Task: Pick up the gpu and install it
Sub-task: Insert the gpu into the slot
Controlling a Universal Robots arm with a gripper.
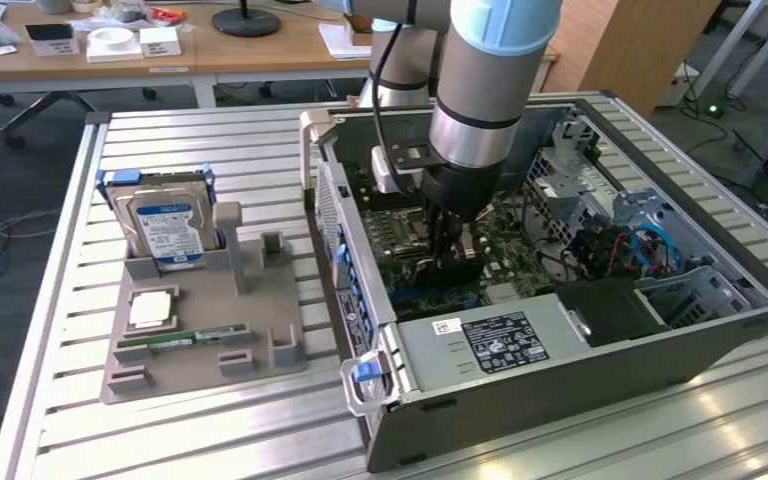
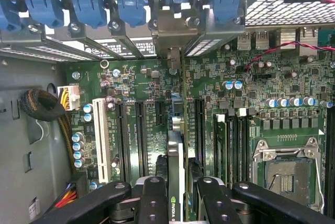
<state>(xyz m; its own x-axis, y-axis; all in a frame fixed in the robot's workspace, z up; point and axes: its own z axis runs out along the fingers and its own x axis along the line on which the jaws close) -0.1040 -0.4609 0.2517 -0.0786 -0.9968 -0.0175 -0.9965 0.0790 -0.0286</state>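
Gripper (image 2: 177, 192) is clamping the gpu (image 2: 176, 166) edge-on between its fingers, hanging it inside the case (image 1: 704, 330) right over the board's slots (image 2: 138, 130). Pickup's done, seating isn't finished yet.

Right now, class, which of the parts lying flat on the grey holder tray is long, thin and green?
The RAM stick: a narrow green strip near the tray's front edge. The squarish silver-and-tan part behind it is neither green nor long.
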